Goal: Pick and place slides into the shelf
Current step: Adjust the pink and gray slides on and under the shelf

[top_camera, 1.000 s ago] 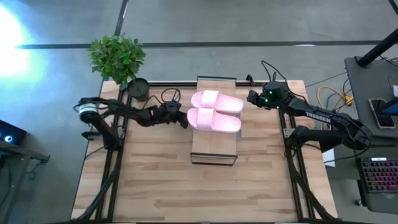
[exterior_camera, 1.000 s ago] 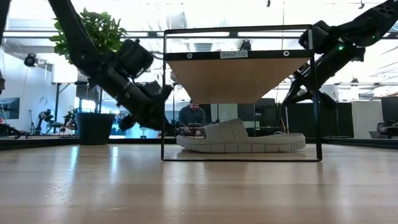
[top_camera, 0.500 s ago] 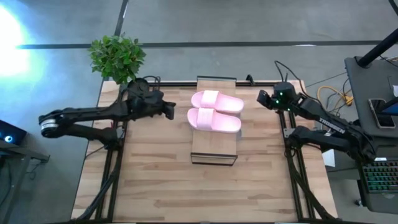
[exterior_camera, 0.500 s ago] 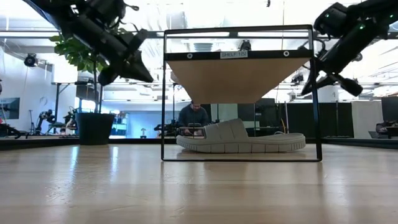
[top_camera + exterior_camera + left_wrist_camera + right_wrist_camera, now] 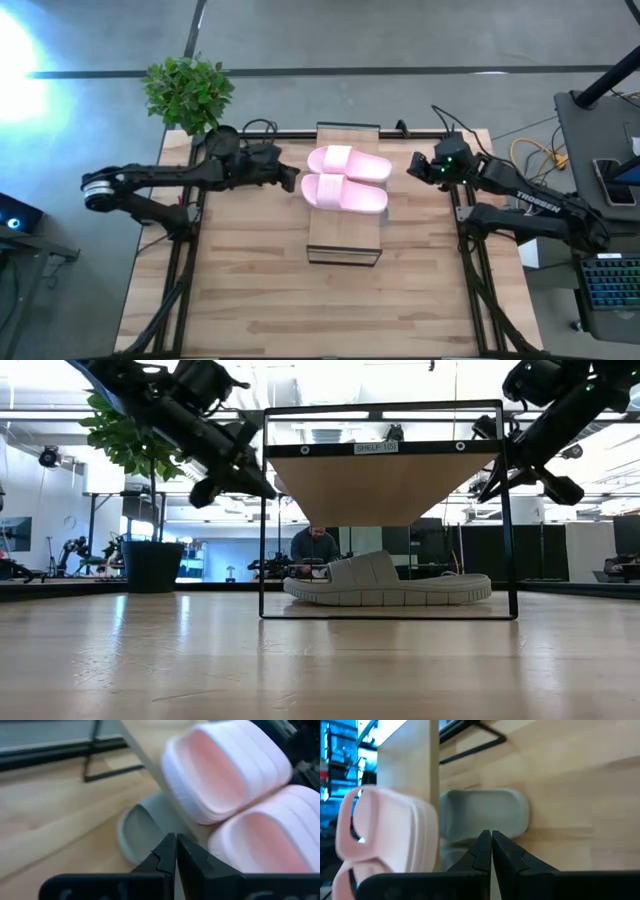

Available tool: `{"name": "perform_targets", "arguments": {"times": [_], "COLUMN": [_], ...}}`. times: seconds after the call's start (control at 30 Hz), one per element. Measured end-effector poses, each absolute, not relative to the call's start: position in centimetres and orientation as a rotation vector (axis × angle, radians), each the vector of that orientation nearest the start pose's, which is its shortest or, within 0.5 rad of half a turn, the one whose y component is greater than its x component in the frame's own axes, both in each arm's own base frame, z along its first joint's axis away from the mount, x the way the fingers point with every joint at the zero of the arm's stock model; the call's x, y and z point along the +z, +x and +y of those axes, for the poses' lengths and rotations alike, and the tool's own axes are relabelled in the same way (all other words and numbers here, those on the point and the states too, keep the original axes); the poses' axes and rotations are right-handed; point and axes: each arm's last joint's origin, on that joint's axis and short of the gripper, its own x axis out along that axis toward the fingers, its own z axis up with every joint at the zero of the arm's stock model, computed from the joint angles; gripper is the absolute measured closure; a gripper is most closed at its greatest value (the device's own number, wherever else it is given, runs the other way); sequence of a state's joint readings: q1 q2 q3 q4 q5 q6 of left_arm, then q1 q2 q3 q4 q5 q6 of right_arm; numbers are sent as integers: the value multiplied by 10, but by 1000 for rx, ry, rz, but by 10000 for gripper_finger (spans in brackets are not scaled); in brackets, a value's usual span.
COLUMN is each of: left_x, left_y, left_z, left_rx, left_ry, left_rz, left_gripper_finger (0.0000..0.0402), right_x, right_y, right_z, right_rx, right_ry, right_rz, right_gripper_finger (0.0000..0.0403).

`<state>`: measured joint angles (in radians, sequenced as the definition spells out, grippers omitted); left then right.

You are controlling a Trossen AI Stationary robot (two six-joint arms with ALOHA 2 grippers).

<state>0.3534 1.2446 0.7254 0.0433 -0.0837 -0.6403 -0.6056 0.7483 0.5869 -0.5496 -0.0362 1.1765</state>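
Note:
Two pale pink slides [image 5: 348, 163] [image 5: 345, 194] lie side by side on the shelf's [image 5: 344, 238] light wood top. Beneath that top, a grey-green slide [image 5: 385, 584] rests sole-down on the table; its ends show in the left wrist view [image 5: 141, 832] and the right wrist view [image 5: 485, 814]. My left gripper [image 5: 292, 181] hovers shut just left of the shelf, about level with its top [image 5: 262, 488]. My right gripper [image 5: 412, 166] hovers shut to the right of the shelf. Neither touches anything.
A potted plant [image 5: 190, 92] stands at the table's far left corner, just behind my left arm. Cables run along the far edge [image 5: 270, 150]. A person [image 5: 312, 546] sits in the room beyond the table. The near half of the tabletop [image 5: 330, 310] is bare wood.
My left gripper drew back from the pink slides toward the table's left and rose, then came part of the way back toward the shelf, staying high. My right gripper rose and shifted slightly right of the shelf. The slides have stayed where they were.

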Motion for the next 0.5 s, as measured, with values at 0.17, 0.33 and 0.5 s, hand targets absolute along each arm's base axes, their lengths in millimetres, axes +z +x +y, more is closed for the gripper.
{"name": "perform_targets", "arguments": {"times": [0.17, 0.33, 0.5], "left_x": [247, 254, 251], "left_y": [265, 272, 264], "left_z": [92, 85, 77], "left_rx": [498, 461, 473], "left_ry": [-693, -691, -697], "left_rz": [336, 333, 426], "left_gripper_finger": [402, 402, 402], "right_x": [241, 240, 239], "right_y": [130, 129, 129], "right_z": [-77, -72, -72], "right_rx": [-854, -858, -861], "right_ry": [1332, 1329, 1327], "right_rz": [320, 370, 382], "right_gripper_finger": [394, 394, 394]}}
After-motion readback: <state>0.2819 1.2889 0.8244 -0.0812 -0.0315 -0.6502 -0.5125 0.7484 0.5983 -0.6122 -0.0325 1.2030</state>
